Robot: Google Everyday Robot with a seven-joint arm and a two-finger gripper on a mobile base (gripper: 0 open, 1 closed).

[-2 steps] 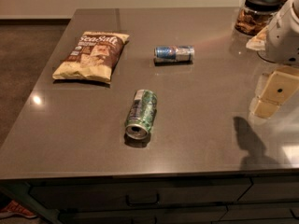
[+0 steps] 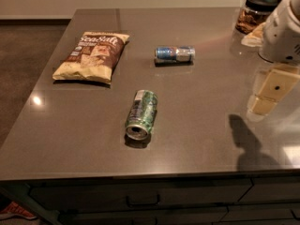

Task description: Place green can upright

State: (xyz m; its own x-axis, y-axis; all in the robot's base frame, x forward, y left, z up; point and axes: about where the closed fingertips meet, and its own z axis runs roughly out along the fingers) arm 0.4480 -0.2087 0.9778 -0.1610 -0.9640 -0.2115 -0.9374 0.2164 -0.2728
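Note:
The green can [image 2: 141,114] lies on its side near the middle front of the dark table [image 2: 201,125]. Its silver top faces the front edge and its white label patch faces up and left. My gripper [image 2: 268,92] hangs above the table's right side, well to the right of the can and not touching it. Nothing is held in it. Its shadow falls on the table below it, near the front right.
A blue-and-silver can [image 2: 174,54] lies on its side behind the green can. A chip bag [image 2: 92,56] lies at the back left. A lidded jar [image 2: 257,12] stands at the back right by the arm. Drawers run below the table's front edge.

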